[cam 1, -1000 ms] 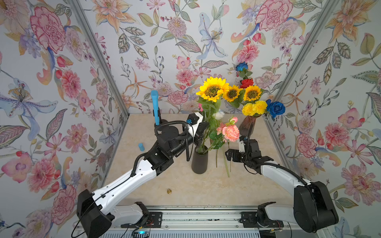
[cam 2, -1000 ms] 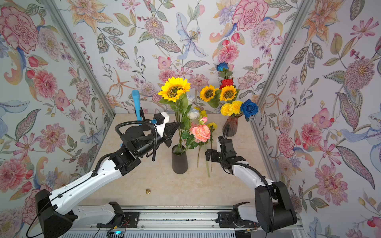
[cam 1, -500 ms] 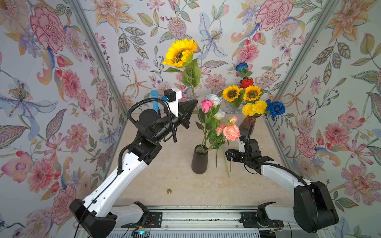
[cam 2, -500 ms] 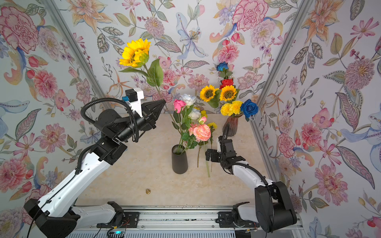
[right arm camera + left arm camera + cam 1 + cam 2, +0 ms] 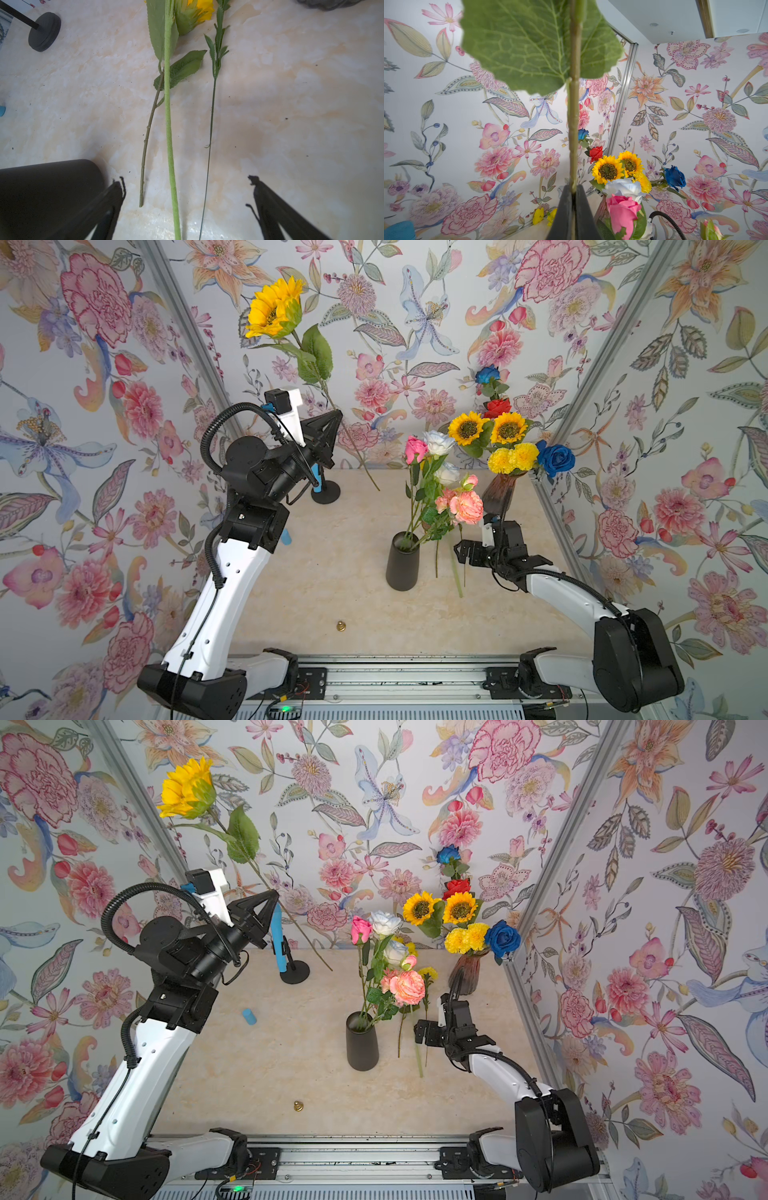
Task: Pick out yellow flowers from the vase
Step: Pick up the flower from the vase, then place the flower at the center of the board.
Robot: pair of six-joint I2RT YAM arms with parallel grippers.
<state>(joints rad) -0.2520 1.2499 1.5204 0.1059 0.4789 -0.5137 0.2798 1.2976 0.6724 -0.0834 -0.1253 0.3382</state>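
One sunflower (image 5: pixel 272 310) in clamped left end effector (image 5: pixel 337 416); right end effector (image 5: pixel 187 179) spread wide.

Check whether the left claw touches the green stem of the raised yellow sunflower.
Touching. In the left wrist view the left claw is shut on the green stem of the raised yellow sunflower, a finger pressed on each side.

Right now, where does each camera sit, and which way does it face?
Top views: high in front, looking down on the table; both arms show.
Left wrist: behind the shut left hand, looking up the held sunflower toward the back wall.
Right wrist: behind the open right hand, low, looking along loose stems on the table.
Shared: black vase, in top and right wrist views.
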